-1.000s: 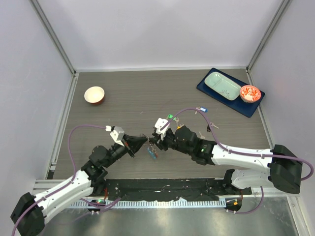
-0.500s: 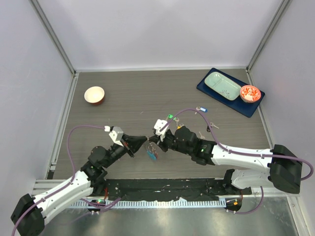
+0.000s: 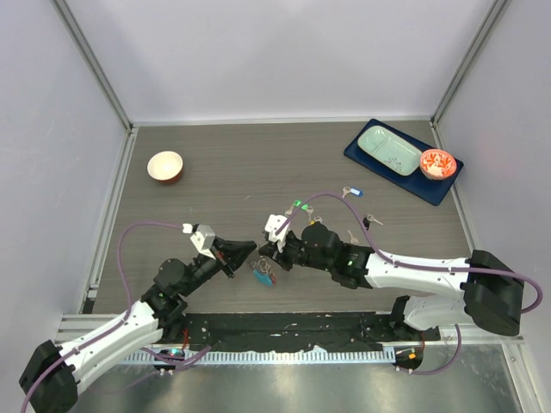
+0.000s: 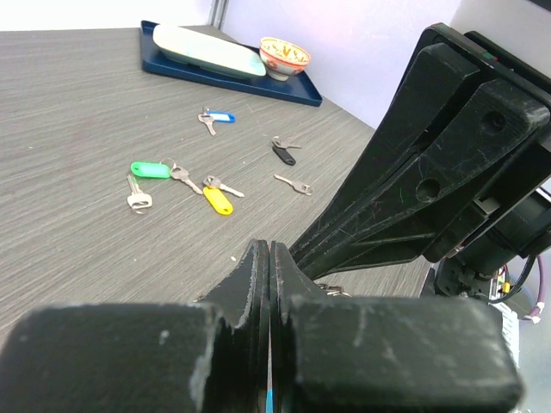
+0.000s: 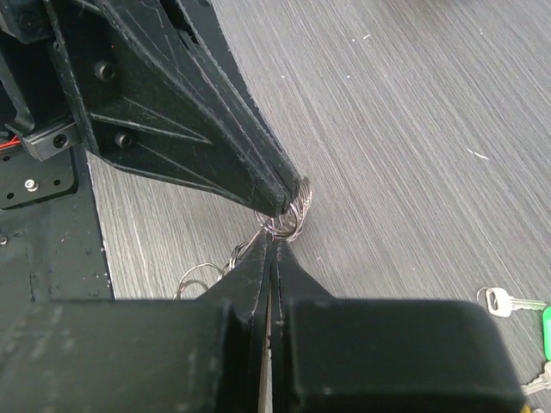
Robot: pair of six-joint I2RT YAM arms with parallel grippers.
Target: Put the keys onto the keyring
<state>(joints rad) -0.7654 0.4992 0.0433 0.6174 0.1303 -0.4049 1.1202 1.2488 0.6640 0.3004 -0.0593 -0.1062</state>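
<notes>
- Fingers (image 4: 247,288) of left gripper (image 4: 269,254): pressed flat together, no gap, tip nipped on a small silver split ring (image 5: 294,215) of the keyring (image 3: 263,272).
- Fingers (image 5: 248,277) of right gripper (image 5: 271,245): also closed, tips meeting the same ring cluster from the other side, almost nose to nose with the left tip.
- Keyring held between the two tips over the near middle of the table (image 3: 224,172). Loops of thin grey chain (image 5: 200,277) trailing beside the right fingers, blue strap hanging below in the top view.
- Right gripper body blocking much of the left wrist view; left gripper filling the upper left of the right wrist view.
- Keys loose on the table beyond the right gripper, well apart from the keyring: green-tagged (image 4: 151,169), yellow-tagged (image 4: 218,200), blue-tagged (image 4: 221,117), black-headed (image 4: 284,155), plain silver (image 4: 294,183).
- Purple cable (image 3: 323,196) arcing over the key cluster in the top view.
- Far right: navy tray (image 3: 430,194) with pale green dish (image 3: 389,149) and red patterned bowl (image 3: 437,163).
- Far left: white bowl (image 3: 165,165), alone.
</notes>
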